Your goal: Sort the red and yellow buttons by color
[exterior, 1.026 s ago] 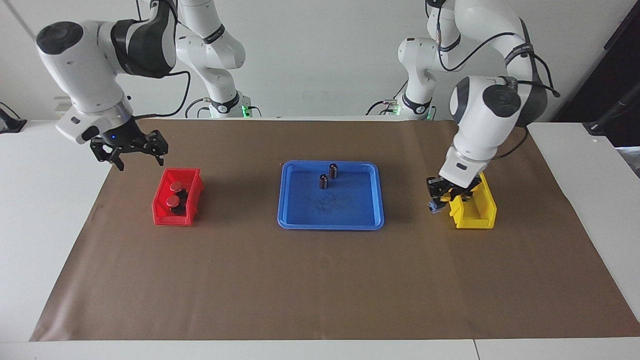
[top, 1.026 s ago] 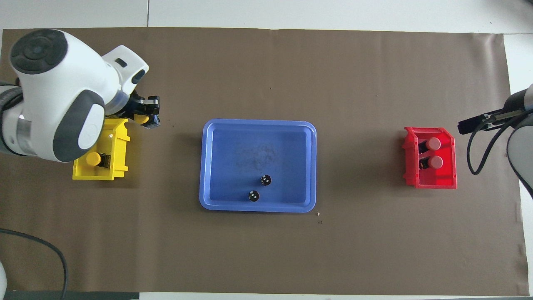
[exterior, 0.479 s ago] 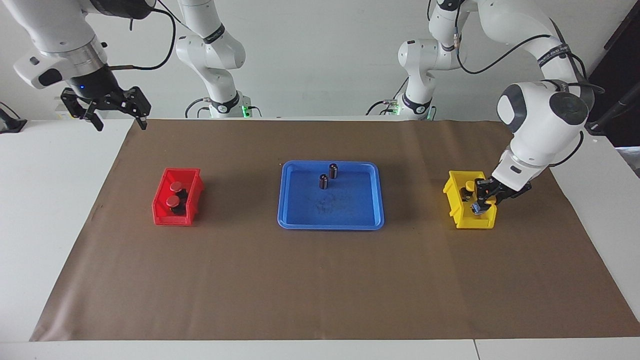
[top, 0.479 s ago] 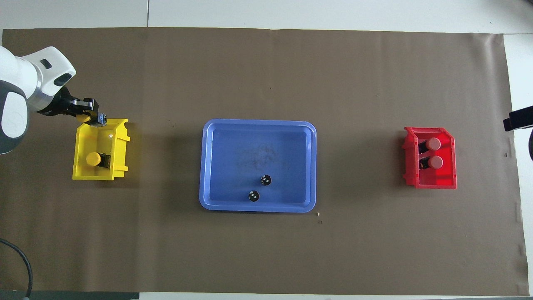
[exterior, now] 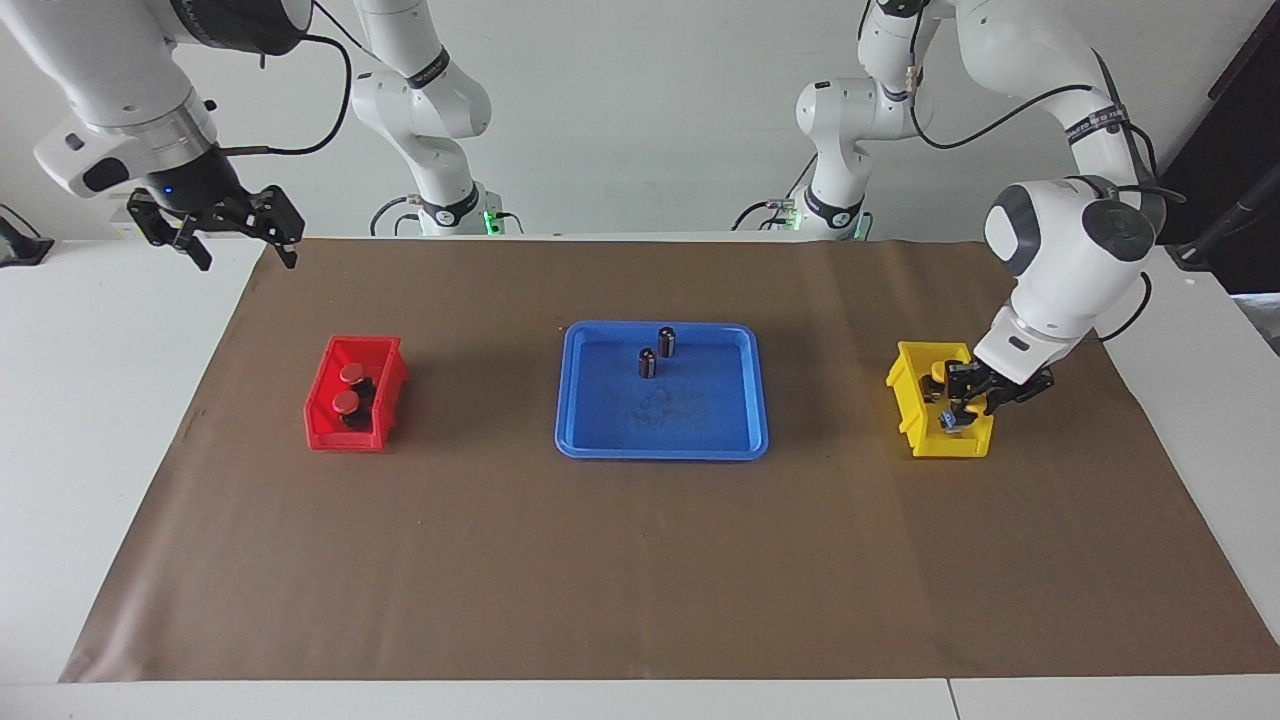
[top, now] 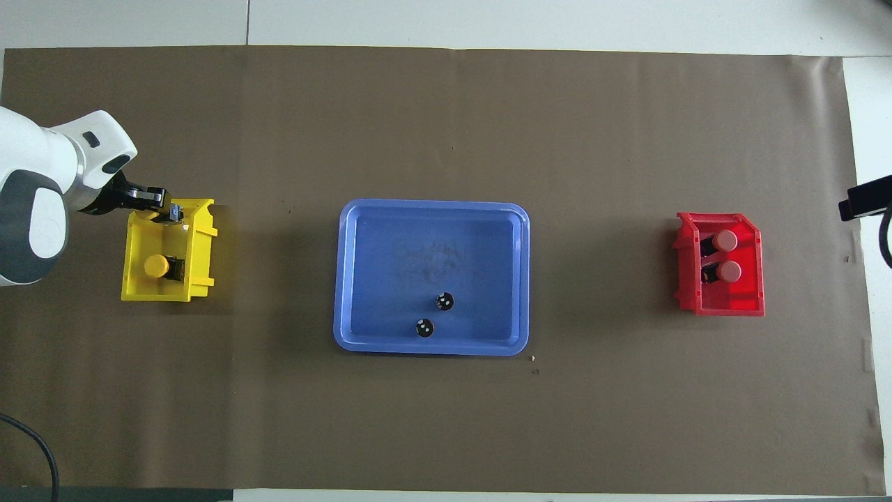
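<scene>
Two red buttons [exterior: 348, 388] lie in the red bin [exterior: 322, 435] toward the right arm's end; they also show in the overhead view [top: 727, 256]. One yellow button [top: 156, 265] lies in the yellow bin [top: 198, 240], which also shows in the facing view [exterior: 910, 415]. My left gripper [exterior: 962, 412] is low over the yellow bin's end farther from the robots, shut on the second yellow button [exterior: 978, 402]. My right gripper [exterior: 243, 248] is open and empty, raised over the mat's side edge by the red bin.
A blue tray [exterior: 590, 440] lies mid-table between the bins. Two dark capless cylinders [exterior: 667, 342] [exterior: 647, 363] stand in its part nearer the robots. Brown paper [exterior: 640, 560] covers the table.
My left gripper carried the yellow button from beside the yellow bin to over it and has sunk slightly into it. My right gripper rose away from the red bin and has stopped.
</scene>
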### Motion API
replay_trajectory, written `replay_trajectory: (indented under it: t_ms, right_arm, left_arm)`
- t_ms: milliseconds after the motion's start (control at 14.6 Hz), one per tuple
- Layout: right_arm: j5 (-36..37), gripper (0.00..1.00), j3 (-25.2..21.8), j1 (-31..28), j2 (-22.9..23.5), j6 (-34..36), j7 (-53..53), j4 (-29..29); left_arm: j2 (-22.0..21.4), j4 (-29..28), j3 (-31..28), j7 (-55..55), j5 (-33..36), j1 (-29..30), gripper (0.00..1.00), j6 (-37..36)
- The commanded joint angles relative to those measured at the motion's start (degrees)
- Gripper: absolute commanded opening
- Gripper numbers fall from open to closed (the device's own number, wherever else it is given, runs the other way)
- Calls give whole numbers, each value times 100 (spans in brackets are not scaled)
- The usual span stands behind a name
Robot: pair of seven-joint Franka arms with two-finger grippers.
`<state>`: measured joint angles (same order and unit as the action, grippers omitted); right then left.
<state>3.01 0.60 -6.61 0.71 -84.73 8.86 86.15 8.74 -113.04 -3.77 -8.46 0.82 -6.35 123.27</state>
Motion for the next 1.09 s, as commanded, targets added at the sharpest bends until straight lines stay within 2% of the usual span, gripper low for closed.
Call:
replay_trajectory:
  t_ms: [0,68,137,274,342,479,616,753,1026]
  right_arm:
    - [-11,100,-218,230,-18,89,-60,25]
    - [-11,100,-323,343,-18,71,-60,34]
    - [-20,100,-411,405,-27,71,-60,34]
    - [-64,100,-412,397,-35,62,-139,34]
    - [-73,100,-412,397,-35,62,-157,42]
    - [-81,100,-368,406,-35,71,-157,34]
    - [-90,100,-359,406,-35,246,-157,25]
    - [-90,100,-359,406,-44,229,-157,34]
    - [-99,100,-359,415,-44,282,-148,25]
  left_arm:
    - [-223,-605,61,-94,58,151,1,461]
    - [-206,-640,61,-94,58,160,3,505]
    - [-171,-641,61,-94,58,160,18,532]
    - [-144,-632,61,-86,58,160,72,532]
    - [-135,-562,61,-86,58,152,82,471]
    - [-153,-204,61,-86,58,99,85,157]
    - [-136,769,69,-94,58,90,88,-1079]
    - [-188,1422,78,-94,58,55,100,-1865]
    - [-434,2292,148,-60,-3,55,100,-2972]
